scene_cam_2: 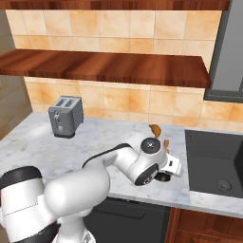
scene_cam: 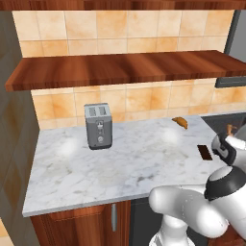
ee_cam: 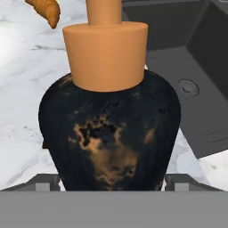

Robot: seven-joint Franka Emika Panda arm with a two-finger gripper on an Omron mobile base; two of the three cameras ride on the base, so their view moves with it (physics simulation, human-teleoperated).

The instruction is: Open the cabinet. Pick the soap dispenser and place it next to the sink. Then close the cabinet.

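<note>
Hand view sits right up against the soap dispenser (ee_cam: 109,138), whose black body with orange-brown blotches swells between the two fingers (ee_cam: 44,182). The finger tips rise on either side of the bottle's base, close against its sides; whether they press it or merely flank it cannot be told for certain, though the gap between them is taken up by the bottle. Its orange-brown pump top (ee_cam: 105,53) stands upright above the rounded shoulders.

Taking the sink (scene_cam_2: 216,161) as the landmark: the gripper (scene_cam_2: 167,172) hangs low over the marble surface (scene_cam_2: 95,137) just to the sink's left, near the surface's front edge. A sliver of the pump top shows above the white wrist there, beside the basin's left rim. The croissant (scene_cam_2: 154,129) lies a little further left of the sink and back toward the tiled wall. The toaster (scene_cam_2: 66,116) stands well away to the sink's left, close to the wall.

From the left base view the small dark brown rectangle (scene_cam: 204,152) lies flat on the surface just left of the gripper (scene_cam: 226,144). The open shelving spreads its reddish-brown shelf boards above the surface, up and to the left of the sink.
</note>
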